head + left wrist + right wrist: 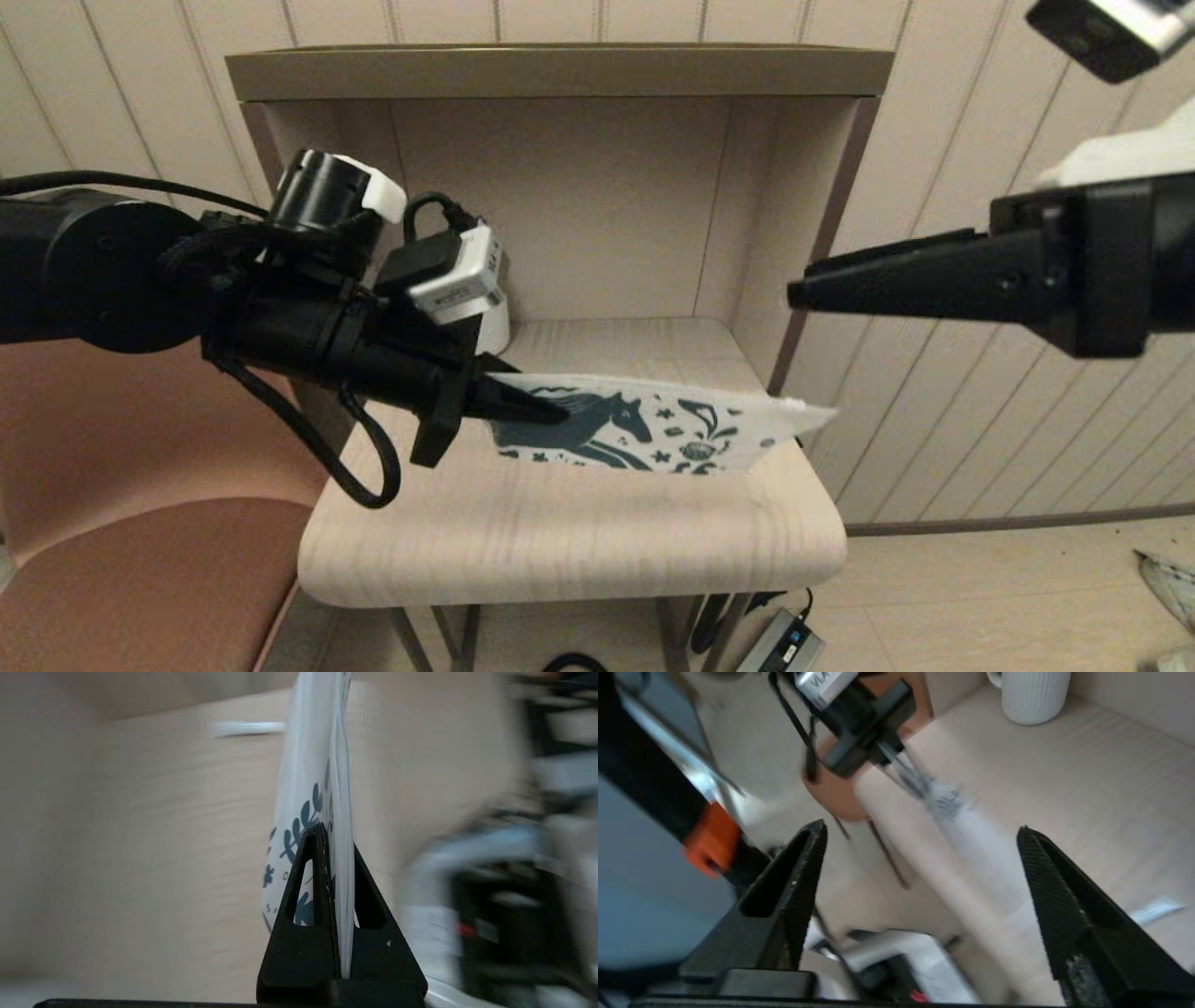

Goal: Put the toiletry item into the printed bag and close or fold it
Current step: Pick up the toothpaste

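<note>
Our right hand [794, 294] is the closest thing in the head view, way out at 3 o'clock and hanging in the air off the side of the desk [569, 537]. From our right wrist cam its two fingers [803, 858] are spread wide apart with nothing between them, so that one's just open and empty.

Next in, at about 9 o'clock, our left hand [523, 401] is clamped on one end of the printed bag [653, 429]. Left wrist cam shows it nicely: the paper edge is pinched tight between the two black fingers [313, 877] and the bag sticks straight out from them. In the head view the bag is held up off the desk, stretched out flat toward 3 o'clock, with the teal horse and flowers facing us and its free end poking past the desk's right edge.

Toiletry item: left wrist cam catches a small blurry white streak [247, 728] lying on the desk beyond the bag, and that looks like it. It's blurred, so can't say more. We can't spot it in the head view.

Farthest back, at 12 o'clock by the alcove wall, sits a white ribbed mug [1034, 695], mostly hidden behind our left wrist in the head view.
</note>
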